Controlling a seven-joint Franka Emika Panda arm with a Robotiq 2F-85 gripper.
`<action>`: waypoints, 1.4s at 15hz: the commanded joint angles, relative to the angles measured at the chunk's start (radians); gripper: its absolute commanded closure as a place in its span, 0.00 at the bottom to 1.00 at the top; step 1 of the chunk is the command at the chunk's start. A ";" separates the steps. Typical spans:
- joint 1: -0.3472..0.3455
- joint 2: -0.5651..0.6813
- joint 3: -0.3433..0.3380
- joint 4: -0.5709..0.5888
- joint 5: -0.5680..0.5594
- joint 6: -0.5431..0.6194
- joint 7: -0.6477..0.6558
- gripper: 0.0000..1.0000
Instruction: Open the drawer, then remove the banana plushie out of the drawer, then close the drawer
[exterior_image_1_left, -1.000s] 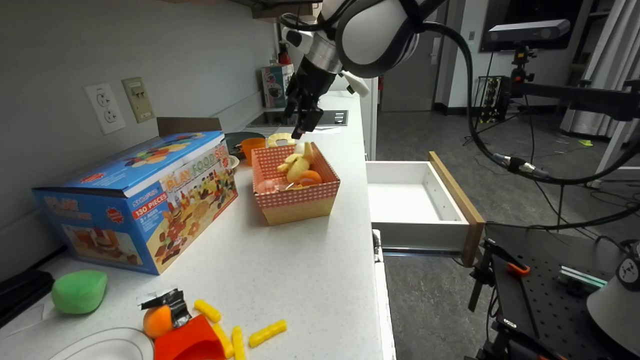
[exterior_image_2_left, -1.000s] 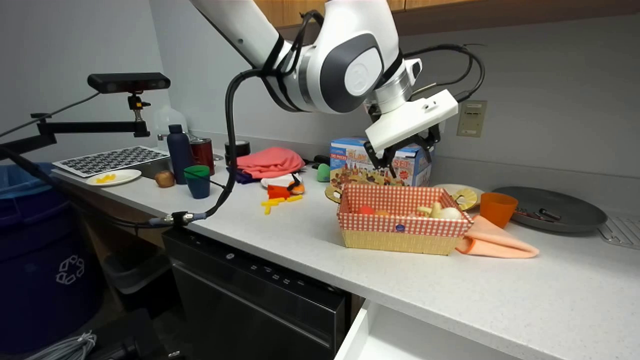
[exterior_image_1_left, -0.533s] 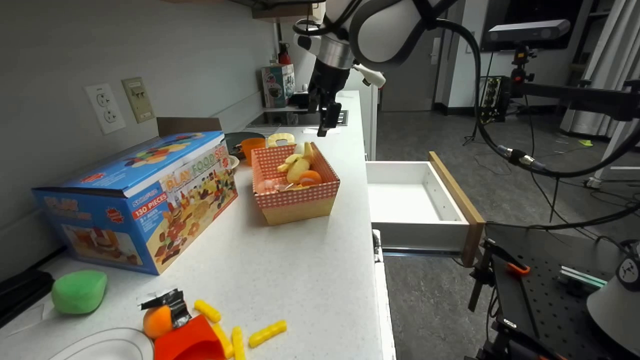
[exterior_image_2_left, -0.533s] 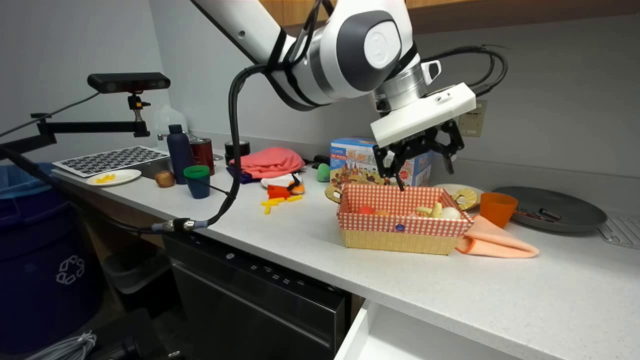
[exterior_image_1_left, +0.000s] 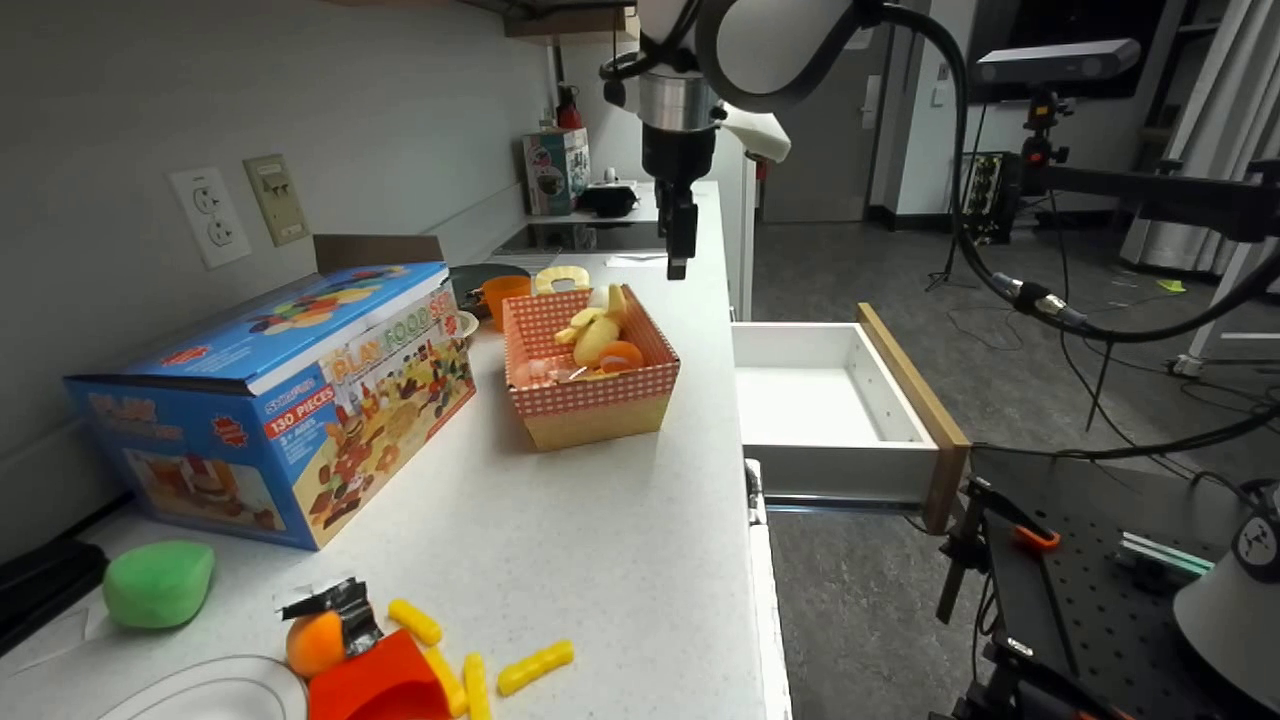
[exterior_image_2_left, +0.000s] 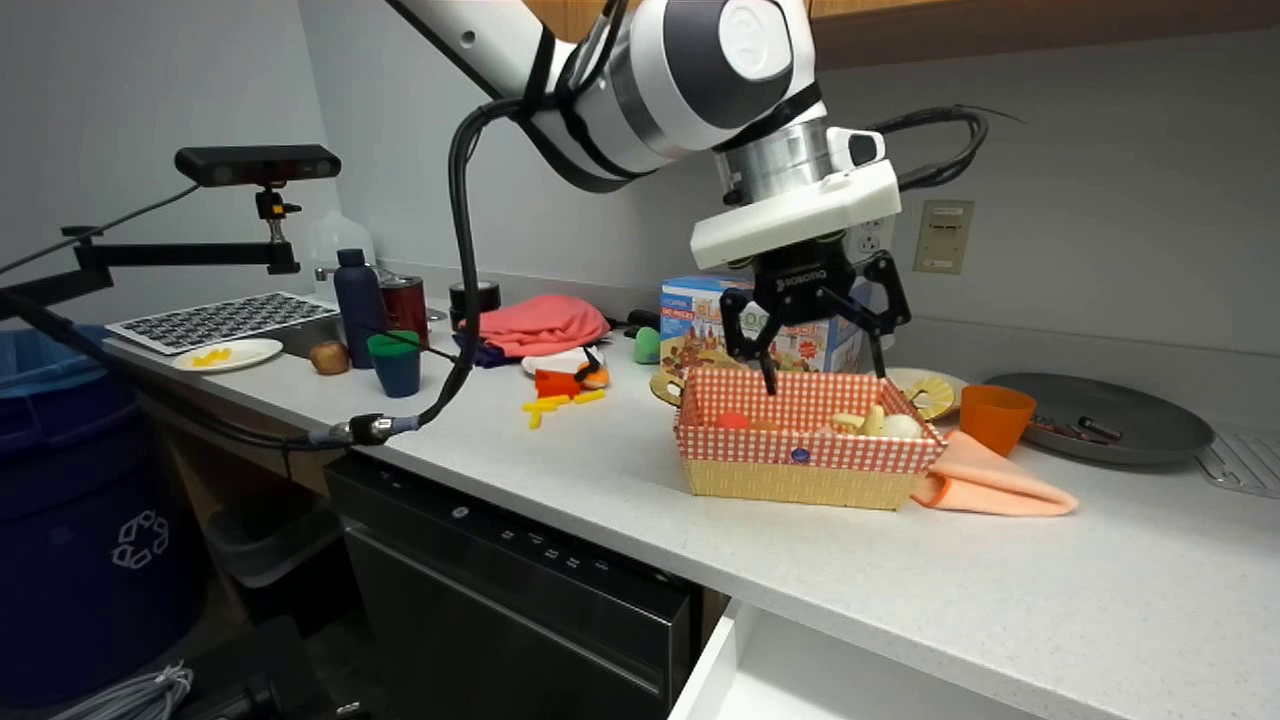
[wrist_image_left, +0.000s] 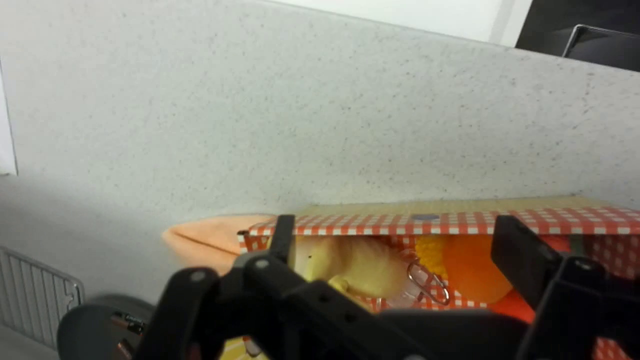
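Observation:
The yellow banana plushie (exterior_image_1_left: 597, 335) lies in a red-and-white checked basket (exterior_image_1_left: 600, 425) on the counter. Its tip shows above the basket rim in an exterior view (exterior_image_2_left: 868, 420), and its body shows between my fingers in the wrist view (wrist_image_left: 370, 265). The drawer (exterior_image_1_left: 825, 400) below the counter stands pulled out, and its white inside looks bare. Part of it shows in an exterior view (exterior_image_2_left: 800, 670). My gripper (exterior_image_2_left: 824, 378) is open and empty, pointing down above the basket, its fingers spread wide. It also shows edge-on in an exterior view (exterior_image_1_left: 678, 265).
An orange (exterior_image_1_left: 620, 356) and other toy food share the basket. A blue play-food box (exterior_image_1_left: 290, 400) stands by the wall. An orange cup (exterior_image_2_left: 997, 418), a dark pan (exterior_image_2_left: 1110, 420) and a peach cloth (exterior_image_2_left: 1000, 480) sit beside the basket. A cable (exterior_image_1_left: 950, 200) hangs from the arm.
My gripper has moved toward the counter's front edge and turned from tilted to pointing nearly straight down, a little lower. It stays open. The drawer, basket and plushie have not moved.

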 joint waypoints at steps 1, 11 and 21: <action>0.025 -0.012 0.003 0.028 0.069 -0.125 0.084 0.00; 0.000 0.128 -0.028 0.017 0.025 0.037 0.078 0.00; -0.137 0.382 -0.123 -0.023 0.030 0.257 0.047 0.00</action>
